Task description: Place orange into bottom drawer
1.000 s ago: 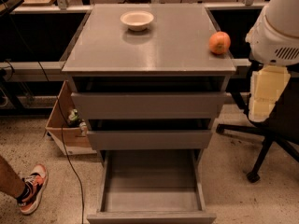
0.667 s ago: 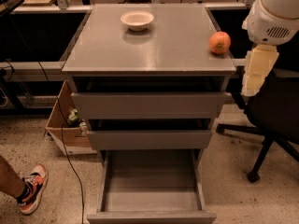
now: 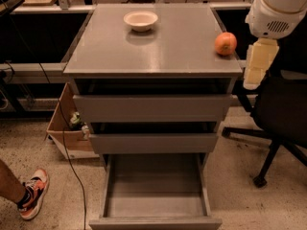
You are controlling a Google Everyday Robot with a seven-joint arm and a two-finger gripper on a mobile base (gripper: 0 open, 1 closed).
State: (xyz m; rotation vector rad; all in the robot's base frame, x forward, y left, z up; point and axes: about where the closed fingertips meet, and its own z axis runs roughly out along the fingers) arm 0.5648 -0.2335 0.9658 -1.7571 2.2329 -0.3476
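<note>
Clearly the orange [image 3: 225, 43] rests at 3 o'clock on the surface [image 3: 158, 47], bottom drawer [image 3: 156, 195] open below; the gripper [image 3: 258, 63] hangs at its 4 o'clock, grip state untellable. Likely firm, smooth, roll-prone: take it across the middle

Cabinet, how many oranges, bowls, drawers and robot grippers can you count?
Oranges: 1, the orange near the right edge of the cabinet top.
Bowls: 1, the cream bowl near the back.
Drawers: 3, the bottom drawer pulled open.
Grippers: 1, the gripper hanging right of the cabinet, beside the orange.
Total: 6.
</note>
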